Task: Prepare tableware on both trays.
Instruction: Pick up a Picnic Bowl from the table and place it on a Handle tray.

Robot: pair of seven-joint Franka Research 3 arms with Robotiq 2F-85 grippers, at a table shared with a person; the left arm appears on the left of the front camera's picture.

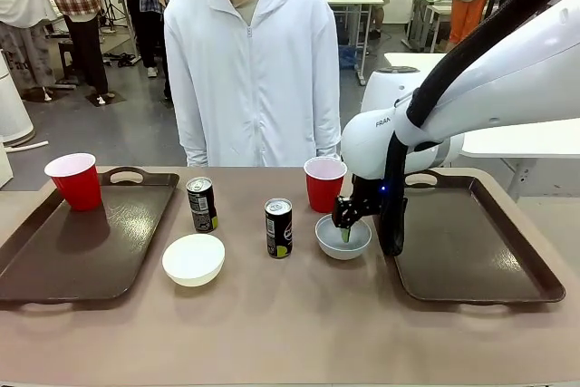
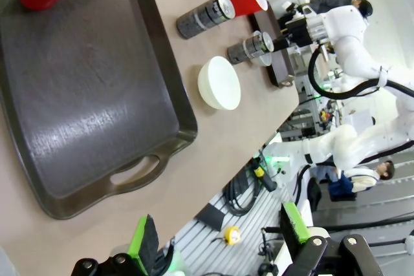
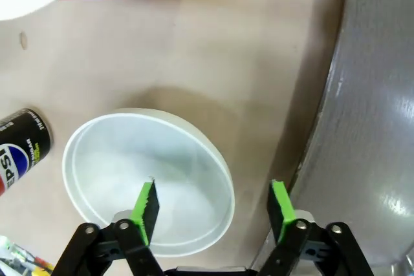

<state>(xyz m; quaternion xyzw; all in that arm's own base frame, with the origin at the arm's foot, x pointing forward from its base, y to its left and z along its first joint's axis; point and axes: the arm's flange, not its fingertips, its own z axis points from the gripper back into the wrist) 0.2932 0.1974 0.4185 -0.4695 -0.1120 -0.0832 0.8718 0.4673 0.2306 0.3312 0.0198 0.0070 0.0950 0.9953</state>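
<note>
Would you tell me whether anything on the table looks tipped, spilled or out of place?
Nothing stands out: the left can, right can, tray cup, table cup, white bowl and grey bowl all sit upright; no spill.

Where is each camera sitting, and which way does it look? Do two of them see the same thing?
Front view: between the arms on the robot's side, facing across the table to the person; the right arm reaches in.
Left wrist view: on the left wrist, looking down along the open left gripper at the left tray.
Right wrist view: on the right wrist, looking straight down past the closing right gripper at the pale bowl.
Shared: front and left wrist views both show the white bowl.
</note>
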